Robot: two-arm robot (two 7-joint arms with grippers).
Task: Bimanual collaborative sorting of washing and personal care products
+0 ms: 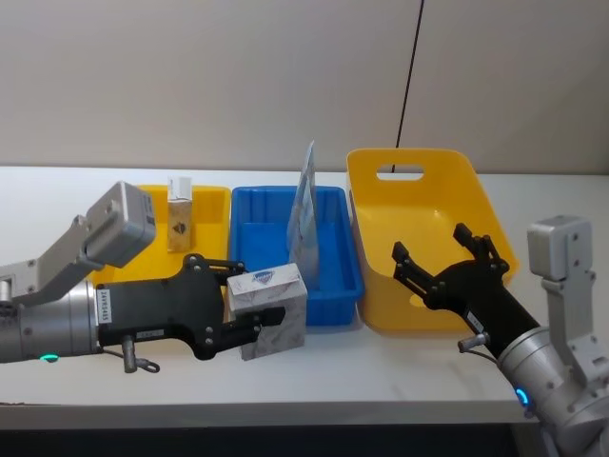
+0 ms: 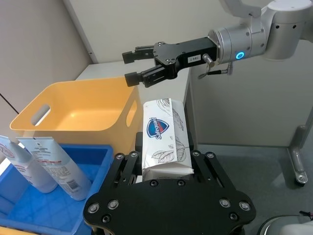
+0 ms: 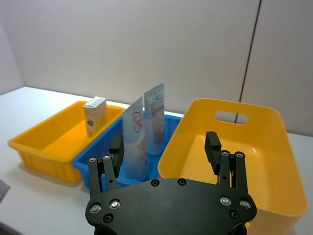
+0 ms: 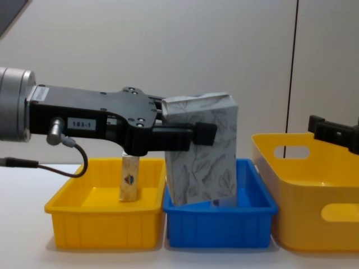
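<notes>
Black left gripper (image 1: 249, 300), nearest, clamps a white-grey marbled boxy soft pack (image 1: 276, 307) upright, just before a blue plastic tray (image 1: 333, 314). Black right gripper (image 1: 430, 243) hangs spread over a large yellow handled basket (image 1: 447, 186). The soft pack could squash and slip. It sits between the left fingers, well apart from the right gripper.

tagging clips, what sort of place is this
Probably a robot test bench: white table, blue tray beside yellow basket, left gripper holding marbled pack near tray, right gripper open near basket.
</notes>
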